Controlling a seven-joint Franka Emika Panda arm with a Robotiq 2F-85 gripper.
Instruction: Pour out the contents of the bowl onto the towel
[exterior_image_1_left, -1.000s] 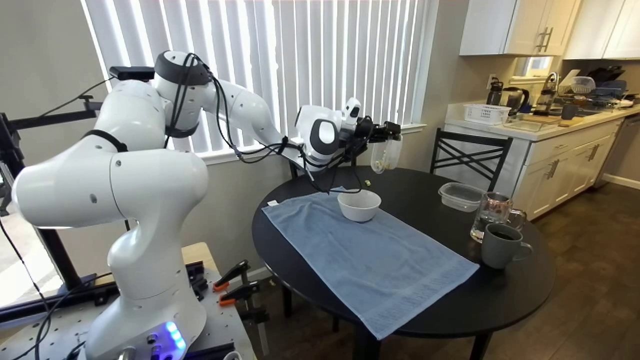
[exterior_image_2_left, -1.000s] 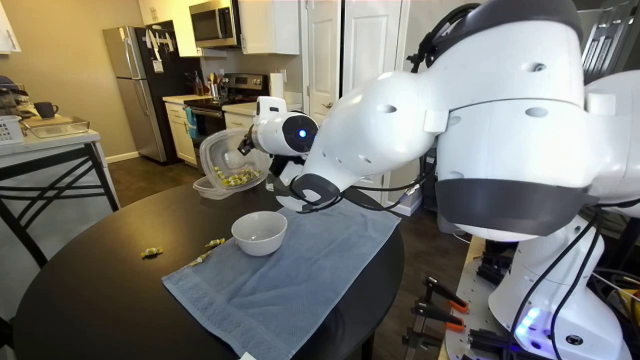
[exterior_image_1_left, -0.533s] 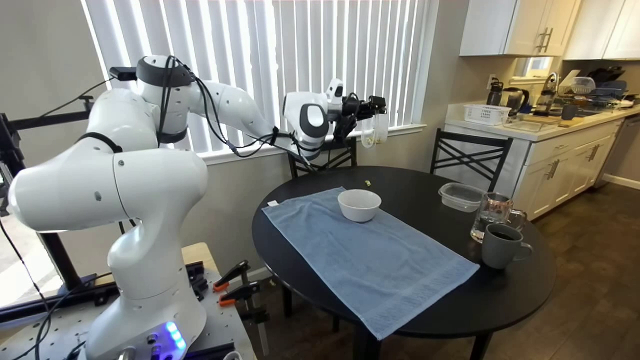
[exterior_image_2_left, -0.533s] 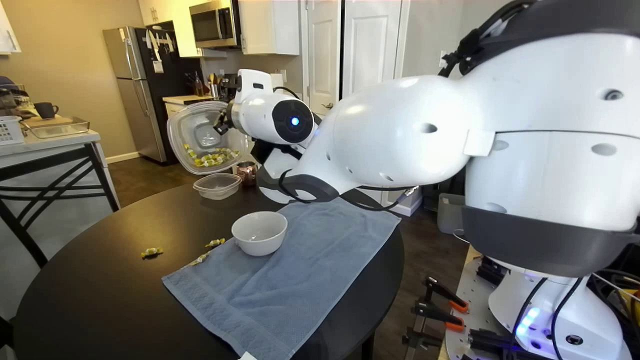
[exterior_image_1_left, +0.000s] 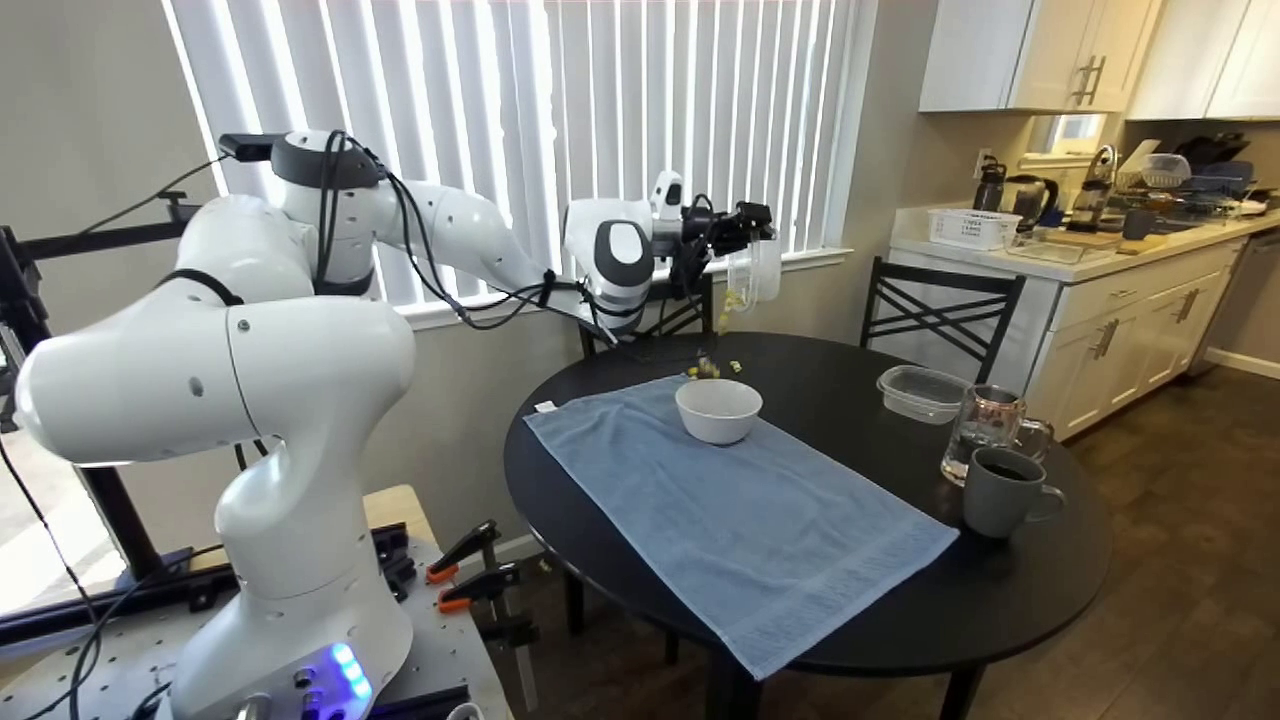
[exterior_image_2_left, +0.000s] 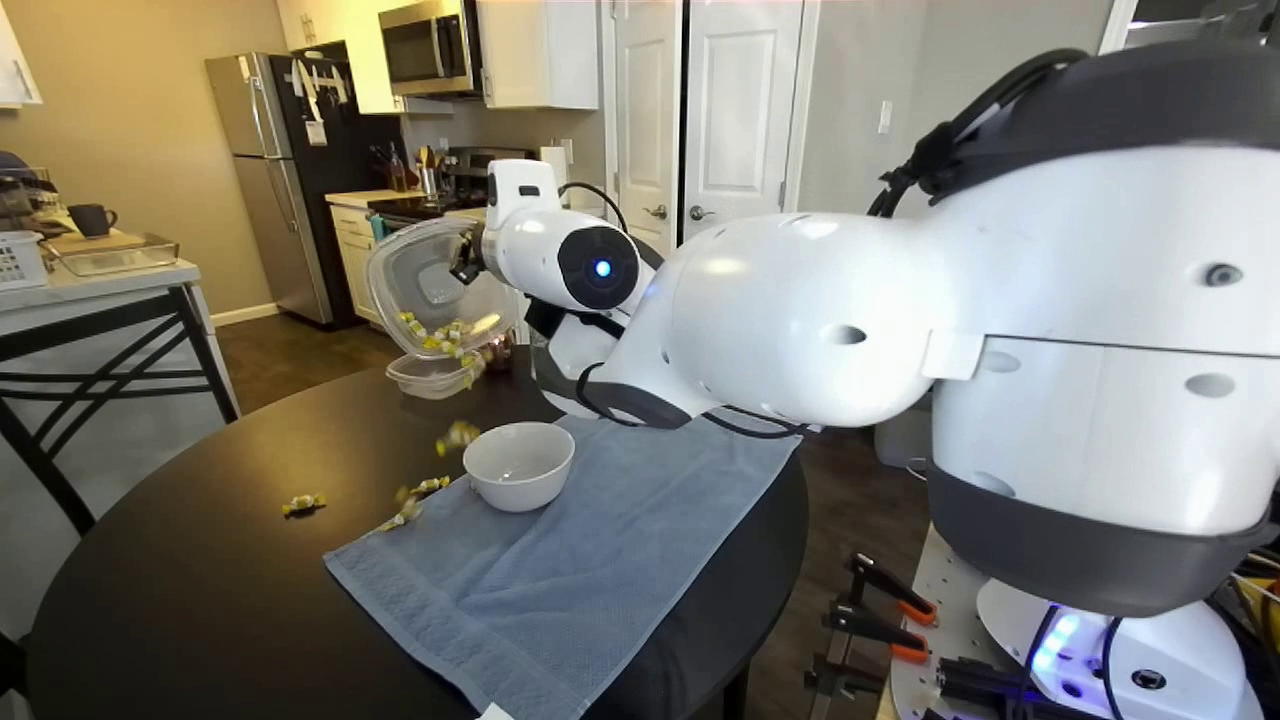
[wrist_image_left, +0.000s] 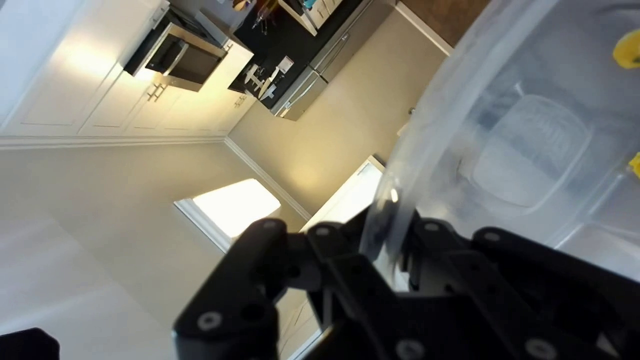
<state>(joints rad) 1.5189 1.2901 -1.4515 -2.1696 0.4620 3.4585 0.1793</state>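
Clear plastic is clamped in the gripper (wrist_image_left: 390, 236), its jaws parted only by the rim of the bowl (exterior_image_2_left: 432, 286). At the grip's seven o'clock in an exterior view, yellow pieces (exterior_image_2_left: 441, 335) are heaped at its lip, a blurred cluster (exterior_image_2_left: 457, 437) apparently falling at ten o'clock from the white bowl (exterior_image_2_left: 520, 487). Since the pour seems aimed at the edge of the towel (exterior_image_2_left: 575, 560), toward seven o'clock, many may be lost to the table (exterior_image_2_left: 200, 560).
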